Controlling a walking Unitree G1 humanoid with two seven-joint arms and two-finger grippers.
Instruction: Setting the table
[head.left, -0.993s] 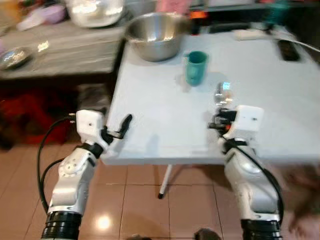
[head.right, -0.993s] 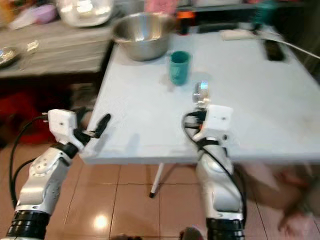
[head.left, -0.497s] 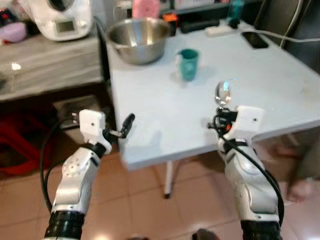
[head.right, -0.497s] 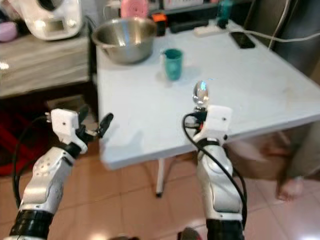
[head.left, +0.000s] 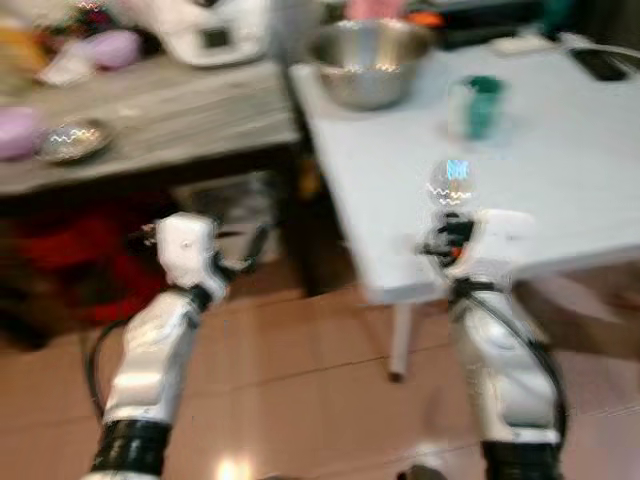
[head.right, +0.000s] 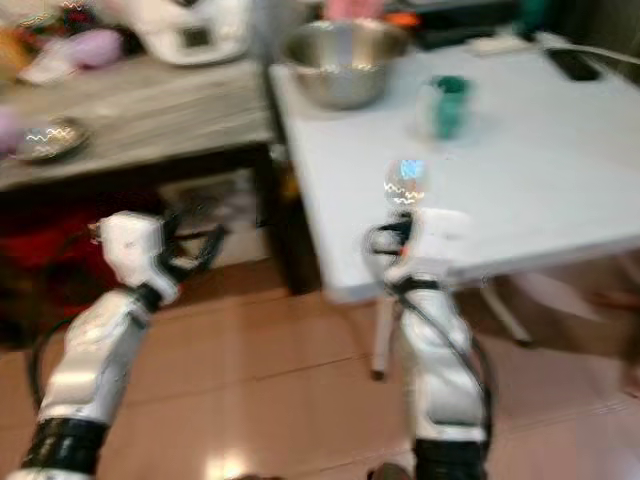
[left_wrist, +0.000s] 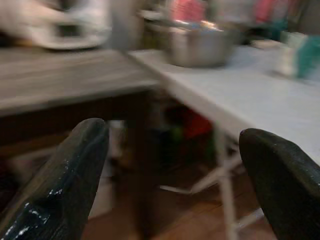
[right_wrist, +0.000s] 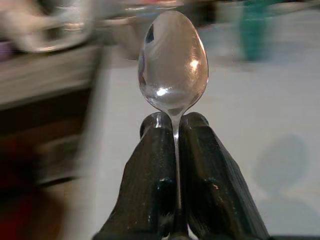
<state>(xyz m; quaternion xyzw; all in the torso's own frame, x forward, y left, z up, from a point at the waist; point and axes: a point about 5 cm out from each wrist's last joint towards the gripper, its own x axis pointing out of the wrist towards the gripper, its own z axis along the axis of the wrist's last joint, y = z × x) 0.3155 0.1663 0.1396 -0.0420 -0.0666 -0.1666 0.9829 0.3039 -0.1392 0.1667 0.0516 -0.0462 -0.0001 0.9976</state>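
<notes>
My right gripper (head.left: 446, 236) is shut on the handle of a metal spoon (right_wrist: 173, 59), held upright with its bowl (head.left: 450, 183) pointing up, over the near left corner of the white table (head.left: 570, 190). A teal cup (head.left: 482, 105) and a large steel bowl (head.left: 372, 65) stand farther back on that table. My left gripper (left_wrist: 172, 132) is open and holds nothing; it hangs over the floor in front of the dark gap between the table and a grey counter (head.left: 150, 115). The eye views are blurred.
The grey counter to the left carries a white appliance (head.left: 215, 30), a purple bowl (head.left: 112, 47) and a small metal dish (head.left: 68, 140). A dark phone (head.left: 602, 63) lies at the table's far right. Tiled floor (head.left: 300, 380) spreads below, with the table's legs (head.left: 400, 345) in it.
The whole picture has swung so the table sits farther right and the counter fills the left: the camera turned left. Both arms keep their pose, and the spoon stays held.
</notes>
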